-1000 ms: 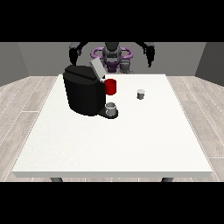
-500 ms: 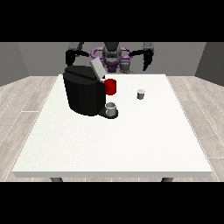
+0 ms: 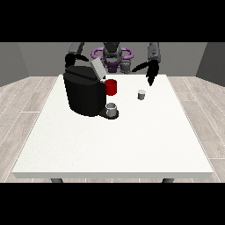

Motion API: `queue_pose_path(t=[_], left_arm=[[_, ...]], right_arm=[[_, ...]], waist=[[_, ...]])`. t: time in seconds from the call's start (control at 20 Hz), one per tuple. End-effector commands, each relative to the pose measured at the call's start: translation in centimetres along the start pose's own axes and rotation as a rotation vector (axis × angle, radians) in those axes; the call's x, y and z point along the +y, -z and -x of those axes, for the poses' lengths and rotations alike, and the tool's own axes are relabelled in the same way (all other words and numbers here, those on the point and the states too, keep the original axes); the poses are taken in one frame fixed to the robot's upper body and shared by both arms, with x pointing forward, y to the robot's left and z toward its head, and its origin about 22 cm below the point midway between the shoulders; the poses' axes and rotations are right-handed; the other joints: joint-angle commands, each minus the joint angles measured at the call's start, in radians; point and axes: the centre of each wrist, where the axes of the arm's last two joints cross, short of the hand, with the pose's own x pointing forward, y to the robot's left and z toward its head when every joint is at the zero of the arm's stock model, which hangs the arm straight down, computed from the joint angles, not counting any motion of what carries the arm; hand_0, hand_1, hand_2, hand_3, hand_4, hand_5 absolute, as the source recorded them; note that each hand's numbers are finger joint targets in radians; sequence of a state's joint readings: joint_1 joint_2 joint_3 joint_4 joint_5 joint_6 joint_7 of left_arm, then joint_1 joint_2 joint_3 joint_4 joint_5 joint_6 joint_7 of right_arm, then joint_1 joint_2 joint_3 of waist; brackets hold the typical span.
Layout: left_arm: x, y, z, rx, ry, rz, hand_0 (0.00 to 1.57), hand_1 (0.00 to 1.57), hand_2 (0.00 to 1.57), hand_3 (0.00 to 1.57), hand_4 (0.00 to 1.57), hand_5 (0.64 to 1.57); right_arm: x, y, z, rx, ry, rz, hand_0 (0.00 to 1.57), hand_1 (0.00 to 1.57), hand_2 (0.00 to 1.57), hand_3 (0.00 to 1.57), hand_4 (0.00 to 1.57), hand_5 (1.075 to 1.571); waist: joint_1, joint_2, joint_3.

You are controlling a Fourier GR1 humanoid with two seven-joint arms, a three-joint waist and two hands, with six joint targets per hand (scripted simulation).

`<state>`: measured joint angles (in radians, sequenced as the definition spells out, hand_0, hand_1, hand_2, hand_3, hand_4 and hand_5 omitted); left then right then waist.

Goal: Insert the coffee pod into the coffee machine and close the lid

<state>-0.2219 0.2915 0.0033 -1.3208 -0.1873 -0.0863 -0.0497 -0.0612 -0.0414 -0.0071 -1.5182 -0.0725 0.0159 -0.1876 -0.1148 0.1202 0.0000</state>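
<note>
- The white table (image 3: 114, 145) fills the middle and lower part of the frame; the robot (image 3: 112, 55) stands behind its far edge, at the top centre.
- The black coffee machine (image 3: 83, 92) sits on the table in the upper left of the frame, its grey lid (image 3: 97, 69) tilted up and open at the machine's top right.
- A red part (image 3: 111, 87) shows on the machine's right side, just under the raised lid.
- A small grey cup (image 3: 112, 109) stands on the machine's base, at its lower right.
- The coffee pod (image 3: 141, 94) — a small grey cylinder — stands upright on the table, right of the machine and well apart from it, in the upper centre-right of the frame.
- The hand at the view's right (image 3: 150, 72) hangs above the table's far edge, just up and right of the pod, with fingers pointing down and spread out, straight rather than curled; it holds nothing and does not touch the pod.
- The hand at the view's left (image 3: 70, 59) shows behind the machine's upper left corner — how its fingers lie cannot be told, as the machine partly covers it.
</note>
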Motion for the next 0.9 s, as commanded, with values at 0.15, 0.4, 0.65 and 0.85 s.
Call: queue_pose_path(t=[0.15, 0.4, 0.65, 0.85], left_arm=[[3.8, 1.9, 1.5, 0.013, 0.233, -0.068, 0.0, 0.0, 0.0, 0.0, 0.0, 1.571], [5.7, 4.4, 0.4, 0.056, 0.291, -0.047, 0.0, 0.0, 0.0, 0.0, 0.0, 1.571], [7.4, 5.0, 1.4, 0.171, 0.34, -0.033, 0.0, 0.0, 0.0, 0.0, 0.0, 1.571], [6.7, 6.4, 0.6, 0.199, 0.388, 0.058, 0.0, 0.0, 0.0, 0.0, 0.0, 1.571]], right_arm=[[0.9, 2.4, -1.8, -0.064, -0.012, 0.002, 0.0, 0.0, 0.0, 0.0, 0.43, 1.571], [2.6, 2.6, -0.9, -0.043, -0.037, -0.035, 0.0, 0.0, 0.0, 0.0, 0.49, 1.571], [2.3, 3.0, -1.3, -0.09, -0.043, -0.025, 0.0, 0.0, 0.0, 0.0, 0.51, 1.571], [2.1, 3.6, -0.4, -0.049, -0.054, 0.003, 0.0, 0.0, 0.0, 0.0, 0.41, 1.571]], waist=[[-0.05, 0.136, -0.0008], [-0.065, 0.17, -0.0004], [-0.095, 0.2, -0.0003], [-0.071, 0.178, 0.0]])
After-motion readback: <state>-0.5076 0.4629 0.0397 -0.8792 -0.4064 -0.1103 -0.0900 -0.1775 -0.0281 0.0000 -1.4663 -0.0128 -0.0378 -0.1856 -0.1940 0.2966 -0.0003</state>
